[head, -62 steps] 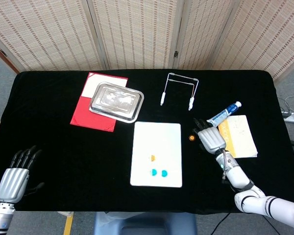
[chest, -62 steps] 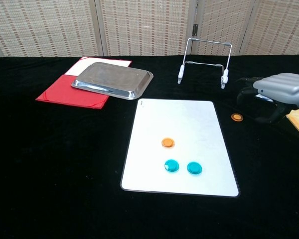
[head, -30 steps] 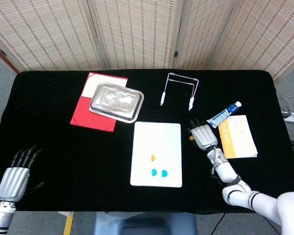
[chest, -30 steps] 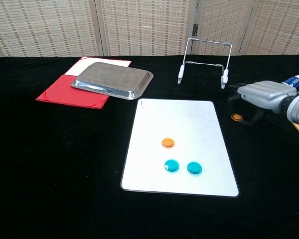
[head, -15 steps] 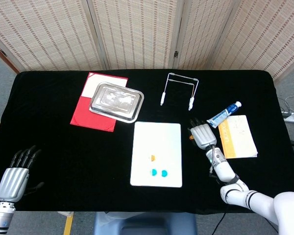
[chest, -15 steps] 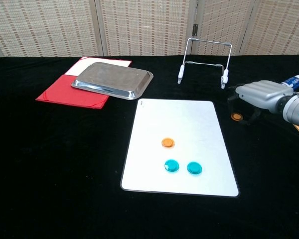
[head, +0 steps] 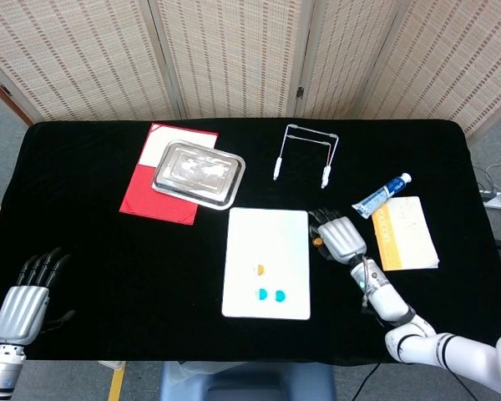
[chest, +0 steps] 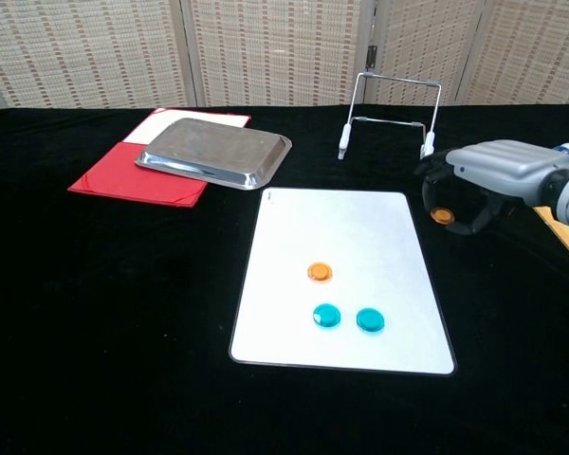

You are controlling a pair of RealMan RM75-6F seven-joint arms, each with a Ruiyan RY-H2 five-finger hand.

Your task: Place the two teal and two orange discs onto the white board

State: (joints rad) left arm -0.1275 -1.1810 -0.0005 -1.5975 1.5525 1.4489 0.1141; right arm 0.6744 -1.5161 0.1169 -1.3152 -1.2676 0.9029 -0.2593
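My right hand [chest: 498,171] pinches last orange disc [chest: 442,216], lifted just off black table [head: 92,242]. White board [chest: 346,284] lies at nine o'clock from it, close by. Other orange disc [chest: 320,272] and two teal discs [chest: 327,316] sit on board. My left hand [head: 23,305] far off between eight and nine o'clock, fingers apart, holds nothing. Right hand nearer.

Bare cloth btwn right hand [chest: 498,171] & white board [chest: 360,237]; wire stand [chest: 389,118] just behind.
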